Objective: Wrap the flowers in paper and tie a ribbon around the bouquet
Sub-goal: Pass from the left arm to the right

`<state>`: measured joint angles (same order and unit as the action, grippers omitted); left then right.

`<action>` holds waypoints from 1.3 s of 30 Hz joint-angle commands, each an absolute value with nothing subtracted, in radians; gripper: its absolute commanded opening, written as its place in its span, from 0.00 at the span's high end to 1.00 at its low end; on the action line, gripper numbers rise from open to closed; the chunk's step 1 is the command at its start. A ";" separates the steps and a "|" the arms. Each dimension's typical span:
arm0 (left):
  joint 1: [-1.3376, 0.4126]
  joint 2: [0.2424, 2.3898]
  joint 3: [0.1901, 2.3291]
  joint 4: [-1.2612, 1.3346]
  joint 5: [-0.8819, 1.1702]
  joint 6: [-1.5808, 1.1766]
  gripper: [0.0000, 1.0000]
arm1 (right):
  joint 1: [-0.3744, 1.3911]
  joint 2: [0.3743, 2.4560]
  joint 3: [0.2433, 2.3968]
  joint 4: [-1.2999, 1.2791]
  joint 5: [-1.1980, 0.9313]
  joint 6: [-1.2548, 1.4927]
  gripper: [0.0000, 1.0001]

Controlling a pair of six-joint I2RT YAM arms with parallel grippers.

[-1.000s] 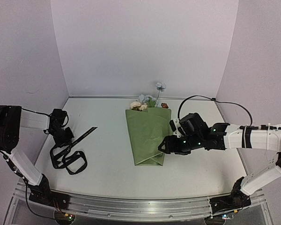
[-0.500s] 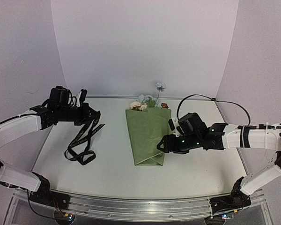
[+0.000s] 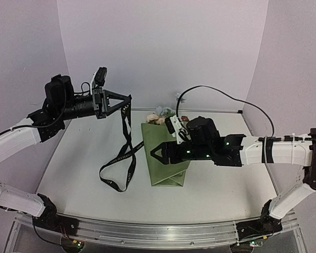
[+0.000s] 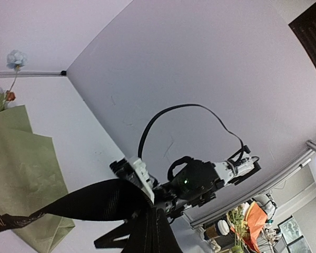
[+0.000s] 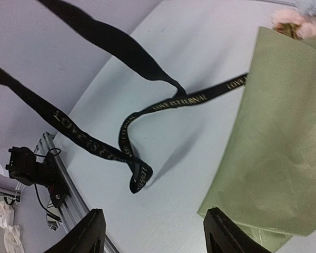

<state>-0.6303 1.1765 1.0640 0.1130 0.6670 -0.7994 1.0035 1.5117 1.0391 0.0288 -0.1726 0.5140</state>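
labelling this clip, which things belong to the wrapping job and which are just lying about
Job: black lettered ribbon, olive paper cone, flowers, left tool gripping the ribbon.
Not part of it: right arm's black cable, metal rail.

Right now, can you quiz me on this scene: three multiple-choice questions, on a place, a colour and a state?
1. Where is the bouquet? A lying on the table; B lifted in the air; C standing in a vase.
2. What colour is the ribbon? A red; B black with light lettering; C plain white.
3. The left gripper is: A open and empty; B resting on the table; C shut on the ribbon, held high.
Answers: A, it lies flat on the table; B, the lettering shows up close; C, the ribbon hangs from its closed tips.
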 commanded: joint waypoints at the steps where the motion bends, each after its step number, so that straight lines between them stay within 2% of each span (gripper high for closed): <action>1: -0.650 1.214 1.151 0.182 0.730 -0.837 1.00 | 1.042 1.532 1.112 0.173 -0.150 0.404 0.33; 11: -0.672 1.243 1.102 0.285 0.902 -0.880 1.00 | 1.042 1.498 1.182 0.087 -0.074 0.260 0.27; 26: -0.675 1.211 1.097 0.260 0.911 -0.863 1.00 | 1.042 1.819 1.438 0.145 -0.006 0.185 0.27; 27: -0.675 1.208 1.096 0.253 0.907 -0.858 1.00 | 1.042 1.826 1.440 0.149 0.032 0.181 0.31; 28: -0.675 1.206 1.094 0.245 0.902 -0.852 1.00 | 1.042 1.830 1.442 0.157 0.063 0.175 0.39; 30: -0.675 1.201 1.086 0.224 0.885 -0.842 0.98 | 1.042 1.823 1.438 0.158 0.138 0.160 0.78; 31: -0.675 1.198 1.079 0.210 0.869 -0.837 0.96 | 1.042 1.809 1.428 0.155 0.185 0.149 0.92; 32: -0.675 1.196 1.074 0.192 0.851 -0.829 0.93 | 1.042 1.789 1.417 0.148 0.237 0.134 1.00; 39: -0.674 1.184 1.089 -0.163 0.491 -0.688 0.53 | 1.042 1.563 1.312 -0.051 0.544 -0.111 1.00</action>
<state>-0.6723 1.2035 1.0725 0.0691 0.7408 -0.7913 1.0431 1.7517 1.3542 0.0678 0.2851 0.0697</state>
